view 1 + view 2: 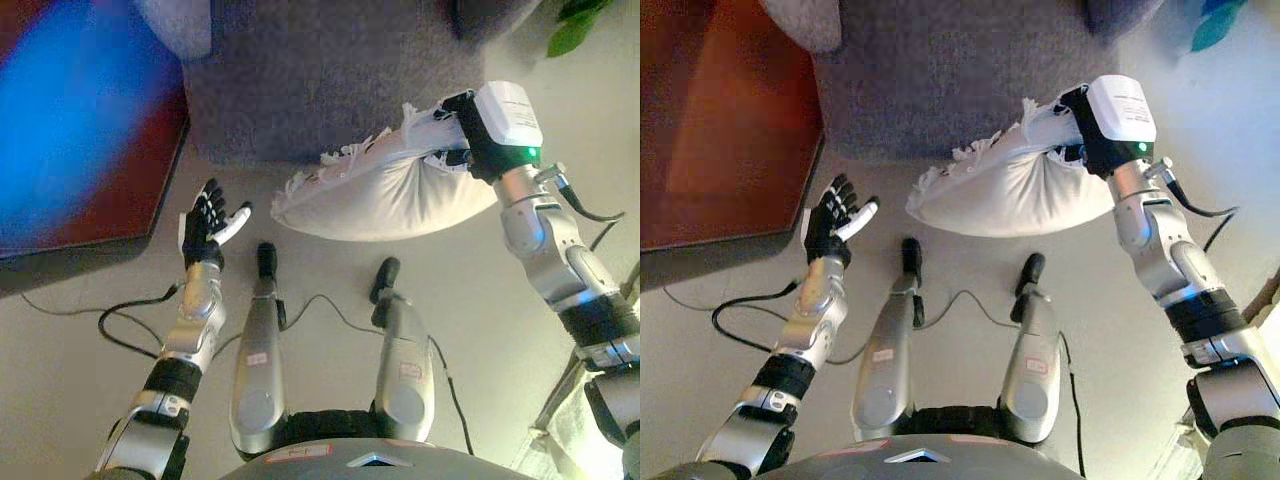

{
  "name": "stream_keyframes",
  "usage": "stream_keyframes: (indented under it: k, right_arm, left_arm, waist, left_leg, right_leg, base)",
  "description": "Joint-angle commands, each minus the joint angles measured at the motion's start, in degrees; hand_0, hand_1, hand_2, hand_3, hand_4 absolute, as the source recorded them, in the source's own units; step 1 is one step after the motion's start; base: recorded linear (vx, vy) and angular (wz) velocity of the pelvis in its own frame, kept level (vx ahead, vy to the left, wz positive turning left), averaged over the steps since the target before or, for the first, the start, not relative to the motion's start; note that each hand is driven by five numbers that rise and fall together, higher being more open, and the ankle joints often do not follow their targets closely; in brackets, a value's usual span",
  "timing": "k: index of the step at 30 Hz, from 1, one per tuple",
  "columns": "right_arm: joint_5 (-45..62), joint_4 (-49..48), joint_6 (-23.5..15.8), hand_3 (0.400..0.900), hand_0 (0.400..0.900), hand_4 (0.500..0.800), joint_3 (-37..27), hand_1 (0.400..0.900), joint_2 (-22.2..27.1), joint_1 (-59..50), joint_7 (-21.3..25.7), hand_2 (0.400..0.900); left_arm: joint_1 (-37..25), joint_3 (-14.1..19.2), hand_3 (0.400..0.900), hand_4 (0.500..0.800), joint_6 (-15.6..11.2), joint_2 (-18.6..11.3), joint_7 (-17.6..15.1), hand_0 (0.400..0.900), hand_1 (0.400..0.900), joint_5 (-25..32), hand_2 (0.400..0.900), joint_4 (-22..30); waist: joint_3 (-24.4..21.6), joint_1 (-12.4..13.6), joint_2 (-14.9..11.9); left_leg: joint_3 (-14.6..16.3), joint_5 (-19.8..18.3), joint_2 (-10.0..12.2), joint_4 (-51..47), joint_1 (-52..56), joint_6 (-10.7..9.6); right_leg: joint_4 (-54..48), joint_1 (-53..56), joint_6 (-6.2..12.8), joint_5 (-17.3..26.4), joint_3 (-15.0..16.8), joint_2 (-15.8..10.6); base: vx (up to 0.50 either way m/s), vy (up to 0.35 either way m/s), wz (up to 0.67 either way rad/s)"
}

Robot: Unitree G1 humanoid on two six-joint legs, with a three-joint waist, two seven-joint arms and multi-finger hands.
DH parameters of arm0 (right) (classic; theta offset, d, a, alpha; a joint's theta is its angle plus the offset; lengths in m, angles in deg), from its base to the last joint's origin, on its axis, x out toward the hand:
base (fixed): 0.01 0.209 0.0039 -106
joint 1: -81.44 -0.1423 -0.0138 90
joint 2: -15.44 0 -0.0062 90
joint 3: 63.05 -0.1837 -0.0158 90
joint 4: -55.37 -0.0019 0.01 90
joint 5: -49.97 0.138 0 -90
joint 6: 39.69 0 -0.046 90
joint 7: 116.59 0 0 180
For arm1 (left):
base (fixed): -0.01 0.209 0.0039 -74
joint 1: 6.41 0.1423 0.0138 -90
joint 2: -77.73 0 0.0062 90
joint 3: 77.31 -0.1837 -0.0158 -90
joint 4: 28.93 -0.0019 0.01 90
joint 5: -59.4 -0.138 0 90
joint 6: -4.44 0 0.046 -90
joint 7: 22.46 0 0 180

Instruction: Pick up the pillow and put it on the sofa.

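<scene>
The off-white, plump fabric pillow with a frilled edge [385,195] hangs in the air above the pale floor [80,370], held up by one corner on the robot's right side. The right hand [1072,122] grips that upper corner: its dark fingers are curled into the bunched cloth, so the hand is closed on the pillow, and the rest of the cushion sags down and to the left from the grip, its frilled edge trailing along the top and out to the far left tip. The pillow sits just in front of the grey upholstered sofa [330,70], whose textured front face fills the upper middle of both views; the pillow's upper edge overlaps the sofa's lower border in the picture, but whether it touches the sofa cannot be told. The left hand [208,228] is raised over the floor on the left, well apart from the pillow, with its dark fingers spread straight and wide and a white-tipped thumb pointing toward the pillow; it holds nothing. Beside that hand, to the left, stands a dark reddish-brown wooden table [720,120] with an angled corner. At the top right corner some green plant leaves [575,28] show above the pale floor.
</scene>
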Motion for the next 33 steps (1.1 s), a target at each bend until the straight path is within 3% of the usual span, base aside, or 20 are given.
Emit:
stream_keyframes:
  k: [1, 10, 17, 23, 28, 33]
  right_arm:
    - [1.21, -12.12, -8.36, 0.4, 0.4, 0.5, -9.56, 0.4, 1.67, -6.41, 5.57, 0.4]
    - [3.69, -17.01, -9.68, 0.4, 0.4, 0.5, -15.58, 0.4, 0.96, -1.39, 3.54, 0.4]
    - [9.16, -13.45, -9.48, 0.4, 0.4, 0.5, -16.68, 0.4, 1.07, -0.52, 1.24, 0.4]
    - [14.22, 0.69, -7.61, 0.4, 0.4, 0.5, -8.73, 0.4, 4.78, -9.25, -1.24, 0.4]
    - [16.68, 18.78, -5.77, 0.4, 0.4, 0.5, 2.94, 0.4, 9.32, -26.16, 0.0, 0.4]
    - [19.64, 39.25, -4.43, 0.4, 0.4, 0.5, 13.88, 0.4, 8.77, -43.06, 1.66, 0.4]
  left_arm:
    - [2.57, 0.52, 0.9, 0.8, -2.23, -0.58, 3.38, 0.9, 0.9, -4.23, 0.9, 0.98]
    - [9.03, 3.22, 0.9, 0.8, 0.0, 0.81, 7.81, 0.9, 0.9, -6.32, 0.9, 1.36]
    - [12.83, 5.62, 0.9, 0.8, 0.44, 1.06, 9.08, 0.9, 0.9, -5.66, 0.9, 2.59]
    - [14.69, 5.06, 0.9, 0.8, 0.41, -0.31, 10.61, 0.9, 0.9, -3.89, 0.9, 4.15]
    - [14.62, 4.12, 0.9, 0.8, -0.3, -2.73, 10.73, 0.9, 0.9, -1.34, 0.9, 5.64]
    - [13.76, 2.46, 0.9, 0.8, -1.21, -4.07, 10.63, 0.9, 0.9, 1.52, 0.9, 5.67]
  waist:
    - [-13.09, -0.02, -1.79]
    - [-22.18, 0.58, -2.89]
    - [-24.5, 1.51, -4.17]
    - [-23.82, 3.94, -5.33]
    - [-22.26, 6.66, -6.4]
    - [-20.5, 9.57, -6.67]
  left_leg:
    - [1.02, -1.9, -0.41, -4.6, 6.27, 0.28]
    - [4.64, -1.71, 1.72, -11.49, 17.62, -0.72]
    - [5.29, -1.56, 2.29, -13.64, 21.38, -0.86]
    - [4.24, -1.43, 1.94, -13.16, 20.4, -0.73]
    - [2.16, 0.07, 2.29, -13.48, 17.72, -1.45]
    - [-0.38, 1.47, 2.4, -14.14, 15.1, -1.95]
  right_leg:
    - [-8.62, 5.67, 3.35, 7.24, -0.26, 1.32]
    - [-18.62, 16.17, 4.53, 10.2, -0.58, 2.25]
    - [-19.29, 20.08, 4.48, 9.53, -1.53, 2.43]
    - [-19.06, 20.05, 4.14, 9.33, -2.41, 2.32]
    - [-19.29, 19.27, 4.08, 9.4, -4.02, 2.49]
    - [-19.72, 19.02, 3.96, 9.27, -6.42, 2.69]
  base:
    - [0.12, 0.005, -0.19]
    - [0.11, 0.018, -0.15]
    - [0.08, 0.006, 0.04]
    - [0.04, -0.007, 0.16]
    - [0.02, -0.041, 0.28]
    - [0.02, -0.044, 0.33]
